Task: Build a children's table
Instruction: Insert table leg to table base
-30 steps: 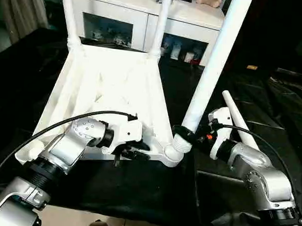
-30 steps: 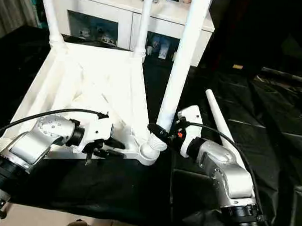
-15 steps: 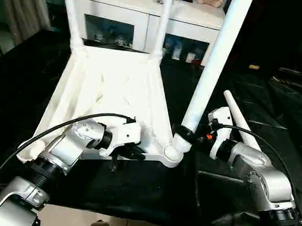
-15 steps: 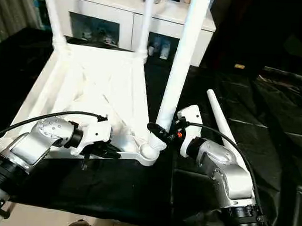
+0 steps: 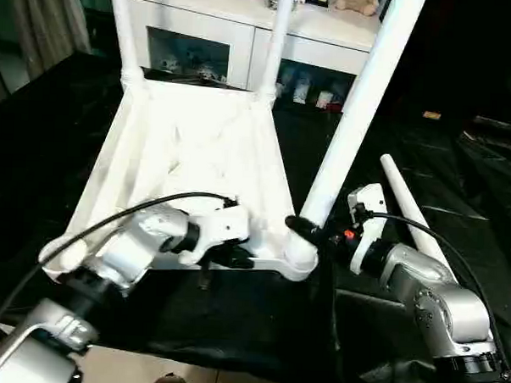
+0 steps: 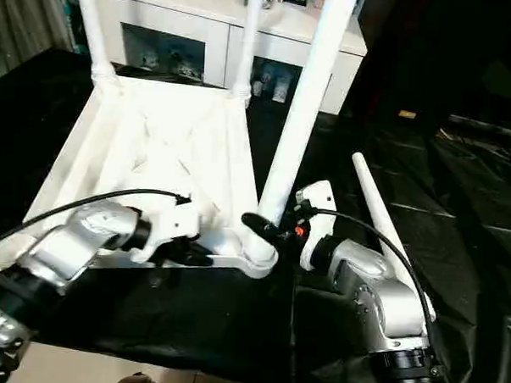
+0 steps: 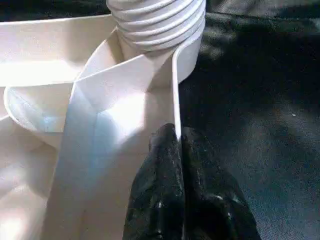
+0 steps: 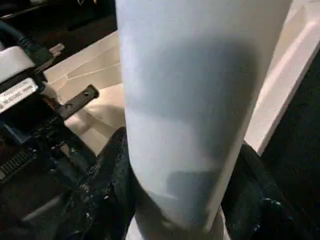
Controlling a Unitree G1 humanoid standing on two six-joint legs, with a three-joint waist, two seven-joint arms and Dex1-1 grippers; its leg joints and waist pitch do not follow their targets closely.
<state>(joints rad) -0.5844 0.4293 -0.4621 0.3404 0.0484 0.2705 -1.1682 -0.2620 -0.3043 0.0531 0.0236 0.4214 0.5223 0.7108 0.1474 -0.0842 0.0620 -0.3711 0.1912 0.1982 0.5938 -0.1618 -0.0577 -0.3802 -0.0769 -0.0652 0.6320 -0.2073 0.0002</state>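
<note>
Here we brace the upturned tabletop (image 5: 193, 155), which lies ribbed side up on the black sheet (image 5: 233, 318), so that it cannot slide or turn while the third leg goes in. Our left gripper (image 5: 227, 260) has its fingers (image 7: 165, 190) pinched together on the thin rim wall at the near edge, just beside the near right corner socket (image 5: 301, 260). That forearm reaches in low from the near left, the wrist bent across the edge.

Just beyond, our right gripper (image 5: 303, 231) is clamped on the lower end of the third leg (image 5: 356, 111), one finger (image 8: 107, 195) on each side of the tube. The leg's threaded base sits in the socket and it leans a little, so we judge it not yet fully home. The right forearm comes in from the near right, the wrist cocked inward.

A spare leg (image 5: 411, 217) lies on the sheet behind that wrist. At the far corners two legs (image 5: 120, 33) already stand upright, with a white cabinet (image 5: 237, 38) behind.
</note>
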